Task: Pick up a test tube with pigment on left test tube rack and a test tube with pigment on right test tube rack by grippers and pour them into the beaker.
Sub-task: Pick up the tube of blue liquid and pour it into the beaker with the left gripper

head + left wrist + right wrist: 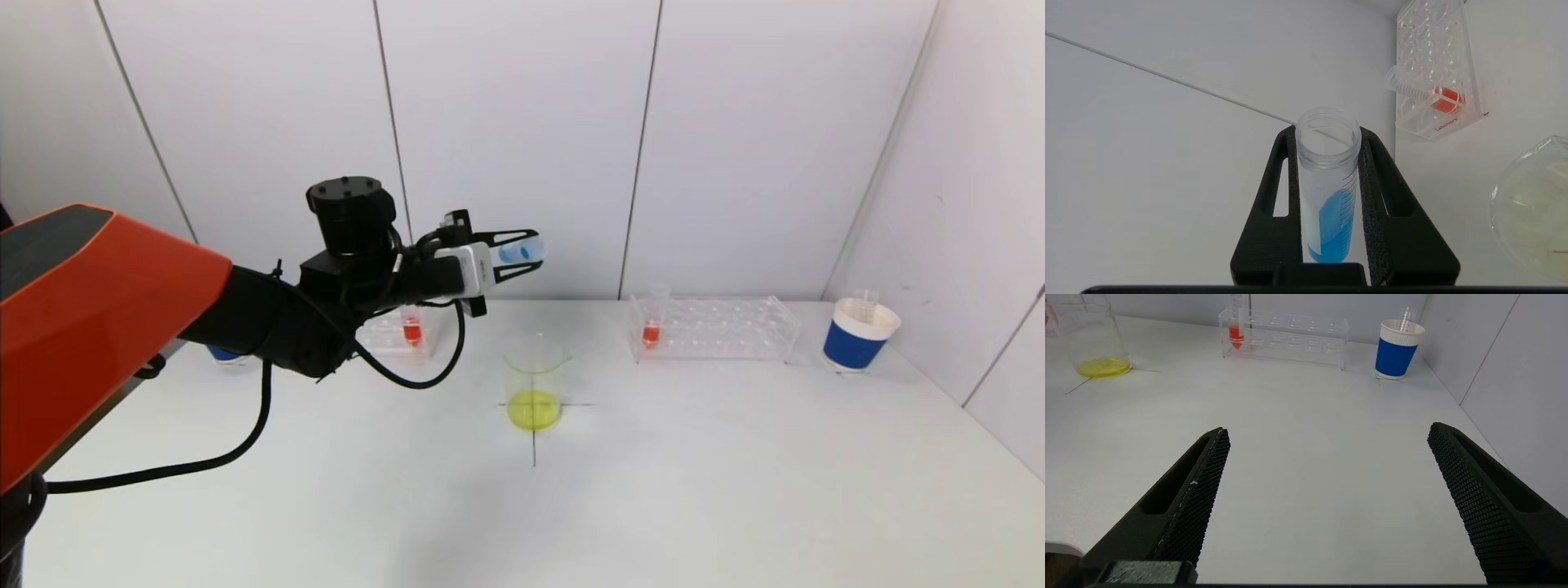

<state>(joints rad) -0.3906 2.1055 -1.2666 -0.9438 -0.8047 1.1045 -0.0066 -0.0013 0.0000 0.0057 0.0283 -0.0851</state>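
Head view, left gripper: the left gripper (522, 253) is raised above the table (694, 490), pinching a blue-pigment test tube (520, 251) that lies roughly level, up and just behind the beaker (534, 392).
Head view, beaker: it stands on a cross mark with yellow liquid at its bottom, between the left rack (400, 331) and the right rack (714, 327).
Head view, pour advice: the tube's mouth looks not yet over the beaker's opening; I judge it should be brought right above the rim before tipping further, then tilted slowly.
Left wrist view, grip: both pads (1372, 204) press the tube's sides, blue liquid pooled at the closed end, the open mouth empty.
Left wrist view, risk: the smooth tube could slip if rotated fast; a steady wrist roll seems wise.
Left wrist view, surroundings: the beaker's edge (1531, 208) shows at one side; the right rack (1433, 69) holds a red-pigment tube (1443, 102).
Right wrist view, right gripper: the right gripper (1327, 498) is spread wide, holding nothing, well above the table near its front edge.
Right wrist view, next target: the red tube (1236, 332) stands upright in the right rack, near a blue paper cup (1397, 349).
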